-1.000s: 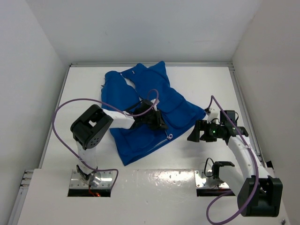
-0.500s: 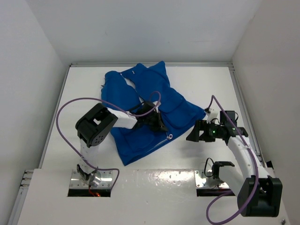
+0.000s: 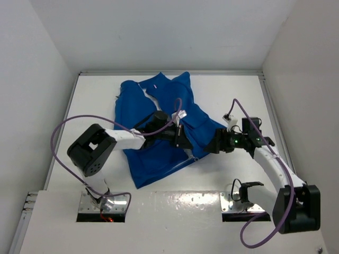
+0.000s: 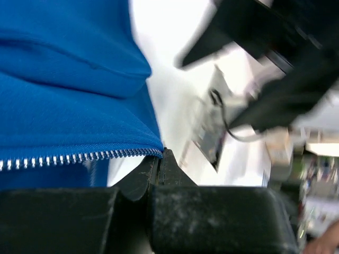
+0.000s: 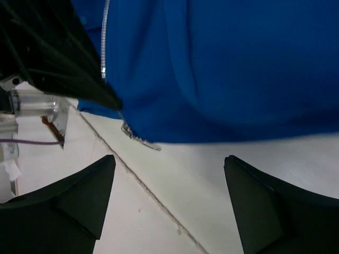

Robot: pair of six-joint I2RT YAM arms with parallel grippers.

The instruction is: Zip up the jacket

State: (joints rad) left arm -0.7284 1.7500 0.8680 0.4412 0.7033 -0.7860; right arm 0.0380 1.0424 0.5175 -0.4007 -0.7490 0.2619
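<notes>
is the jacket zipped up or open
Open: in the top view the jacket gapes apart near the collar, and the left wrist view shows one bare row of zipper teeth with no mating row.

Left fingers (image 4: 139,179) pinched, right (image 5: 87,197) seemingly spread

Fixed overhead camera looks down on the whole table (image 3: 238,95) from the near edge. Both wrist cameras sit very close to the jacket (image 5: 238,63), facing each other across its zipper (image 4: 79,157) end.
</notes>
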